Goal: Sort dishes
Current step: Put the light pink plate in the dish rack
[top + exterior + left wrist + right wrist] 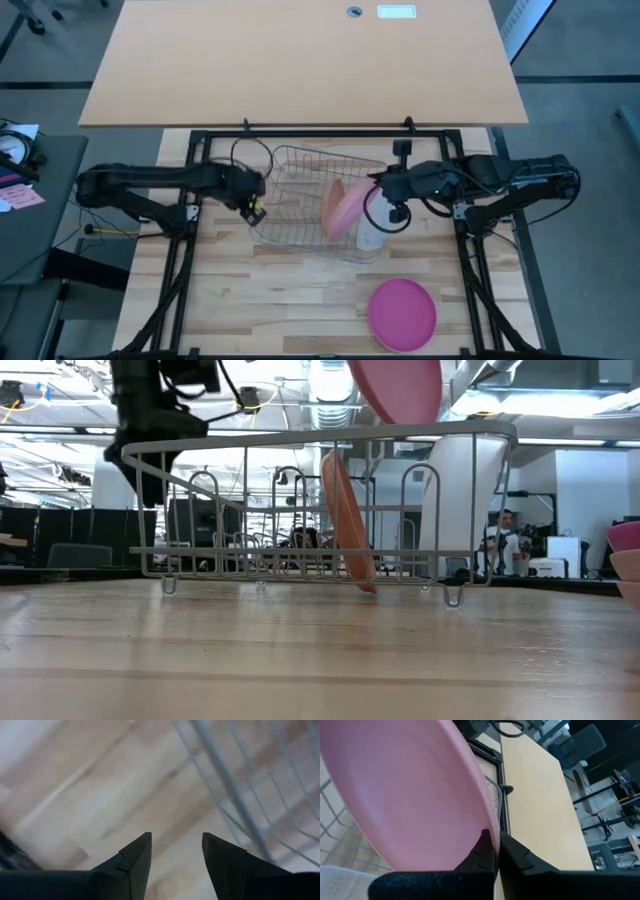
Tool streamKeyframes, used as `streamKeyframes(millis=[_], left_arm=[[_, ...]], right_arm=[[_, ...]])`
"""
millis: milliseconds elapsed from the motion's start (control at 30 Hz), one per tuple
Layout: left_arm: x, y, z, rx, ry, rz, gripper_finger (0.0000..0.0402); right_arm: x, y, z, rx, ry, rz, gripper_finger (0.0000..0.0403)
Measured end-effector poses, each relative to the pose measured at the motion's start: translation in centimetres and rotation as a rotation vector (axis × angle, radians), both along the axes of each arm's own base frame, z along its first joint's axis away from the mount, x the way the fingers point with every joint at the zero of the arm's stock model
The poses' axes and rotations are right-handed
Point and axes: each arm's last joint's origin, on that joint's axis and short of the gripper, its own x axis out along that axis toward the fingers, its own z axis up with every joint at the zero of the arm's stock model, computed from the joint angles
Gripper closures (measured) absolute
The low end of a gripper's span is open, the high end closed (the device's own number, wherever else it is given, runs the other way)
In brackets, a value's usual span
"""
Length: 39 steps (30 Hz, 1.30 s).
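While the left hand (176,855) gapes, right hand (497,851) apparently pinches pink plate (405,790).

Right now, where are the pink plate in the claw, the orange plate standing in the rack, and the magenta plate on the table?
pale pink plate (405,795): right wrist view, its broad face.
salmon-orange plate (347,525): low view, its edge.
magenta plate (402,313): high view, its centre.

We see a table (300,290) of pale planked wood with a soft sheen, a rack (300,510) of thin, smooth metal wire, and matt, smooth plastic plates: pale pink (405,795), salmon-orange (347,525) and magenta (402,313). The gripper fingers (132,865) look like matt dark plastic.
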Motion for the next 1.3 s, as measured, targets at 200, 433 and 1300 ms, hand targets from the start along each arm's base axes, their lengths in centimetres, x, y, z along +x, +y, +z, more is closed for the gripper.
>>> streamKeyframes(millis=[200,433,1300], left_arm=[[0.8,-3.4,0.2,-0.026,-0.084,-0.036,0.0233],[1.5,-6.0,0.5,-0.074,-0.195,-0.033,0.0233],[0.0,-9.4,2.7,0.028,-0.318,-0.224,0.0233]], right_arm=[[0.0,0.1,0.0,0.005,-0.003,0.001,0.0395],[0.0,0.1,0.0,0.010,-0.006,-0.006,0.0395],[-0.1,3.8,1.1,0.125,-0.174,0.076,0.0395]])
